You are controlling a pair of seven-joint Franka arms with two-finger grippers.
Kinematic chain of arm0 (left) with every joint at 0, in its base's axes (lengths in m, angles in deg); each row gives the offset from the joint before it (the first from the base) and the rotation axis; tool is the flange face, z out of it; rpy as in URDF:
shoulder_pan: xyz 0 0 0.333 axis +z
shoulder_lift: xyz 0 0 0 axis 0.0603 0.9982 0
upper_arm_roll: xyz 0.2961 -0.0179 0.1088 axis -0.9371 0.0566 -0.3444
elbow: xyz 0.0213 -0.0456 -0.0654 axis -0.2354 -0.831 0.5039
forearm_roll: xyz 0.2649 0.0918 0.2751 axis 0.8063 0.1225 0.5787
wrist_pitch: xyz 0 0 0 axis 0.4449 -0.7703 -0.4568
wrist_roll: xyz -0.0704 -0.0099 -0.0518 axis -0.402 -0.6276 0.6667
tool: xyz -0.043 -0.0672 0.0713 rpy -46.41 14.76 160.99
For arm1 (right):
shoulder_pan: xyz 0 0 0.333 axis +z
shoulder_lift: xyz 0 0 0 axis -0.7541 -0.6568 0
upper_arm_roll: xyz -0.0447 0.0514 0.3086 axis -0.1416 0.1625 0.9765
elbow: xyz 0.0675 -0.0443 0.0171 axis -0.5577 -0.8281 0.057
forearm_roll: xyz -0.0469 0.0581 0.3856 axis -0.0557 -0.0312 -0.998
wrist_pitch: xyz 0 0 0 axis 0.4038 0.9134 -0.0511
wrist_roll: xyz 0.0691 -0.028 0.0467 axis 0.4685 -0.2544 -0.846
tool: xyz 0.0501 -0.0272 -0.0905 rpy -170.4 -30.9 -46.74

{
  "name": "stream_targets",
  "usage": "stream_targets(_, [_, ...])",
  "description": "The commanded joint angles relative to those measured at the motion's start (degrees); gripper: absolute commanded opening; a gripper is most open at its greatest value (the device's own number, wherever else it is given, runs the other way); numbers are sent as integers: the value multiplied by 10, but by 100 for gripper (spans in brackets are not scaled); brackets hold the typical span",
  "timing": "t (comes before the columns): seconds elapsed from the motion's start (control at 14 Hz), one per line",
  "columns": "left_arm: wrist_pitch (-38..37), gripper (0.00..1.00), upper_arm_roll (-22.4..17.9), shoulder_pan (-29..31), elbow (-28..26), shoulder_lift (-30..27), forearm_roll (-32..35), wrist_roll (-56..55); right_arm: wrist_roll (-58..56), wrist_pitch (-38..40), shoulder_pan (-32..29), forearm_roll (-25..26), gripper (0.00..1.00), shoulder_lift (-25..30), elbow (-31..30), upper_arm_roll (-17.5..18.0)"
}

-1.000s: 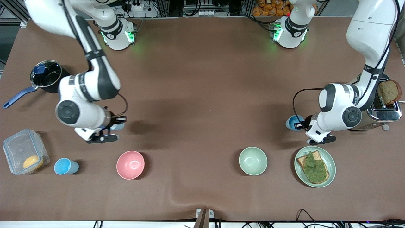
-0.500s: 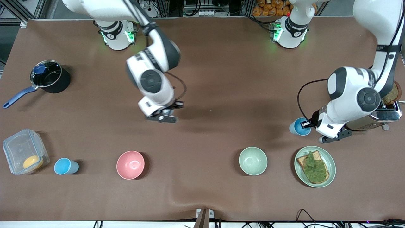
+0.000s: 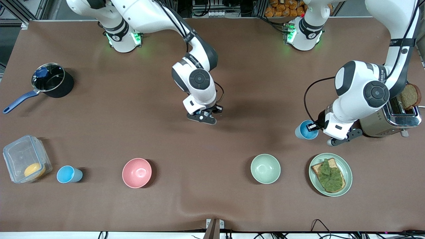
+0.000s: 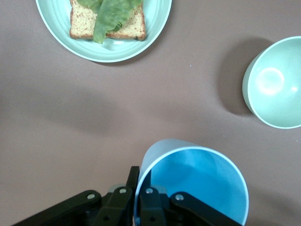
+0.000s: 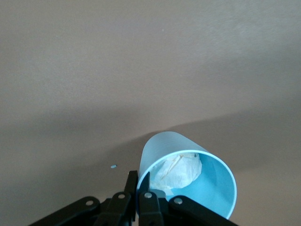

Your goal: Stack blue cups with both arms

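My left gripper (image 3: 312,127) is shut on the rim of a bright sky-blue cup (image 3: 304,130) and holds it above the table, beside the toaster and over the spot between the green bowl and the plate. In the left wrist view one finger is inside and one outside the cup (image 4: 194,184). My right gripper (image 3: 203,116) is over the middle of the table, shut on the rim of a paler blue cup (image 5: 189,181) with something whitish crumpled inside; the wrist hides this cup in the front view. A third blue cup (image 3: 68,174) stands beside the clear container.
A pink bowl (image 3: 136,172) and a pale green bowl (image 3: 265,168) sit near the front camera. A plate with toast and greens (image 3: 330,174) lies below the left gripper. A toaster (image 3: 390,121), a lidded pot (image 3: 49,79) and a clear container (image 3: 25,158) stand at the table's ends.
My right arm swung from near the container's end to the table's middle, carrying the paler cup. My left gripper closed on the bright blue cup and lifted it.
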Motion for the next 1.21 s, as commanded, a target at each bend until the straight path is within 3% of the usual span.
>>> stream_targets(0.0, [-2,0,3,5,-6,-7,-3,-7,7,3,2,-7,13,-16,22,-8])
stream_targets(0.07, [-2,0,3,5,-6,-7,-3,-7,7,-3,5,-5,91,-19,22,-8])
stream_targets(0.14, [-2,0,3,4,-6,-7,-3,-7,4,-5,15,3,100,-18,22,-8])
stream_targets(0.43, [-2,0,25,4,-6,-9,-5,-21,-1,19,9,1,100,-5,50,-11])
stream_targets(0.71, [-2,0,84,1,-6,-4,-5,-84,-50,136,-23,6,100,24,103,-14])
stream_targets(0.86, [-2,0,105,-14,-4,2,-1,-129,-133,181,-70,2,100,59,111,-13])
stream_targets(1.14, [-2,0,105,-97,30,31,3,-216,-253,262,-170,-4,100,117,111,-12])
